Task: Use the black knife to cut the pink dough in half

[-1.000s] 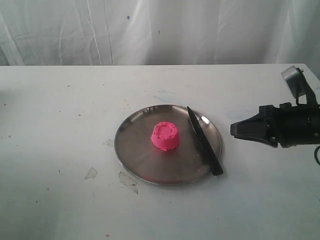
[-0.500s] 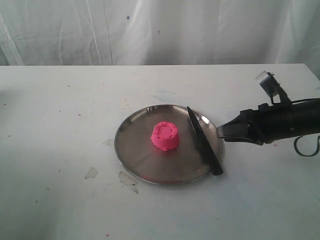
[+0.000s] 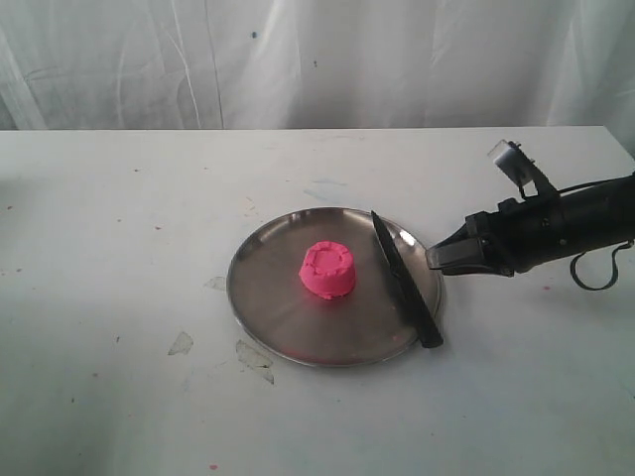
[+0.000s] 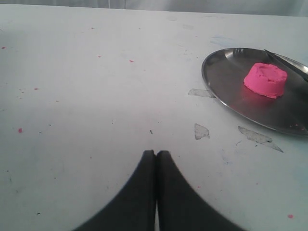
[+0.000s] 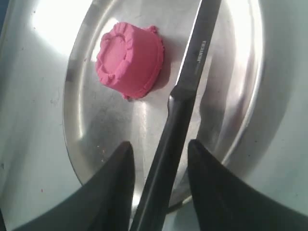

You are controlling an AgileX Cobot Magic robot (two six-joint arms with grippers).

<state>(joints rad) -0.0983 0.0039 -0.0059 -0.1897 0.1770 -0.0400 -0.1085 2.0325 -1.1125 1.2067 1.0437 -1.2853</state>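
I read the dough as one whole pink puck with a crimped rim, sitting a little left of centre on the steel plate. The plate rests on the white table.

The knife lies on the right side of the plate, apart from the dough. Its blade points toward the far rim. Its handle crosses the near right rim and overhangs onto the table.

In the exterior view, I see the right gripper held low at the plate's right rim, just beside the knife, with the arm reaching in from the right. From this view I cannot tell whether it touches the knife.

In the right wrist view, the right gripper has its two fingers spread apart. The knife handle runs through the gap between them. Neither finger visibly presses on the handle. The dough lies beyond the fingertips, to one side of the blade, uncut. The plate fills most of this view.

In the left wrist view, the left gripper has its fingers pressed together with nothing between them. It hangs over bare table, well apart from the plate. The dough and the knife blade show at the far edge of this view.
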